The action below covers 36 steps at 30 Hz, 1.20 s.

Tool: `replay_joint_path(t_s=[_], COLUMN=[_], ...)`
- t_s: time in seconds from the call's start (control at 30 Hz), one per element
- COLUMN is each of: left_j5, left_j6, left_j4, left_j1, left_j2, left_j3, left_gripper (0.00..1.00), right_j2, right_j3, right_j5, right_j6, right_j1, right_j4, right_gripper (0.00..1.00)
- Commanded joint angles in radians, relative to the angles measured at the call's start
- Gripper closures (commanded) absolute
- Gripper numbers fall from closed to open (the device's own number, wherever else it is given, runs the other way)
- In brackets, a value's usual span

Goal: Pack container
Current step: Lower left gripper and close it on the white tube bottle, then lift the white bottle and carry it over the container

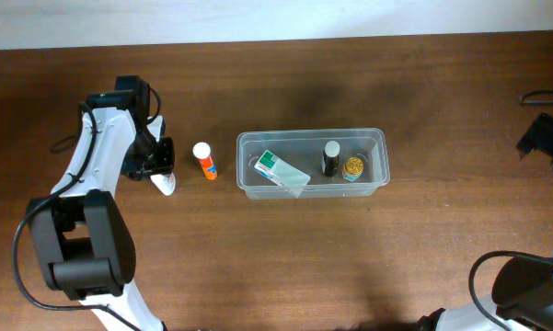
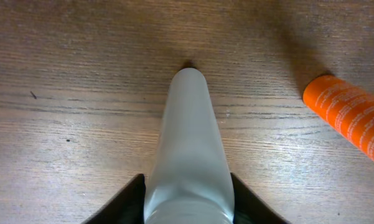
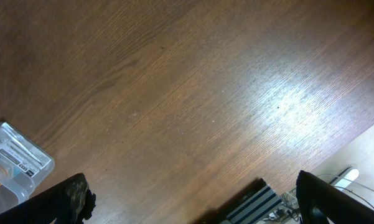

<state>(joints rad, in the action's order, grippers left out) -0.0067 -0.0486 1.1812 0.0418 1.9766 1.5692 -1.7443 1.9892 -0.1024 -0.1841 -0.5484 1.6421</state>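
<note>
Clamping white tube (image 2: 188,124) in left hand (image 2: 188,200), toward left edge of surface (image 1: 350,257), right hand (image 3: 199,202) spread wide, empty, container (image 1: 304,135) mid-surface.

No legible text, brand or number anywhere. Faint white print on the orange cylindrical tube (image 2: 351,118), too blurred to read. Dark printed lines on the white label (image 3: 15,152) seen through the clear plastic rectangular tub (image 3: 5,194), too small to make out.
</note>
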Motion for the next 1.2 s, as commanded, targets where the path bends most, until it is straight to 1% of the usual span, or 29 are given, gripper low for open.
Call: replay_joint_path(t_s=[0.0,0.4,0.57,0.77,0.97,1.17], left_j5=[0.011,0.011,0.011,0.011,0.012,0.107], left_j6=[0.002,0.003,0.003,0.003,0.003,0.003], left_j4=[0.003,0.017,0.048,0.153,0.301,0.399], left_j1=[0.007,0.007,0.007,0.007,0.006,0.006], left_j2=[0.007,0.007,0.007,0.007,0.007,0.007], left_j3=[0.020,0.021,0.070,0.249,0.498,0.737], left_gripper=[0.67,0.68,0.68,0.68,0.68,0.68], right_j2=[-0.005,-0.005,-0.005,-0.005,-0.005,-0.005], right_j3=[-0.003,-0.003,-0.003,-0.003,-0.003,-0.003], right_j5=[0.005,0.005,0.005,0.005,0.005,0.005], right_j6=[-0.009,-0.009,-0.009,-0.009,-0.008,-0.009], right_j1=[-0.002,-0.002,-0.002,-0.002,-0.002,-0.002], right_j4=[-0.001,-0.001,-0.001,-0.001,-0.001,-0.001], right_gripper=[0.02,0.02,0.02,0.02,0.02,0.02])
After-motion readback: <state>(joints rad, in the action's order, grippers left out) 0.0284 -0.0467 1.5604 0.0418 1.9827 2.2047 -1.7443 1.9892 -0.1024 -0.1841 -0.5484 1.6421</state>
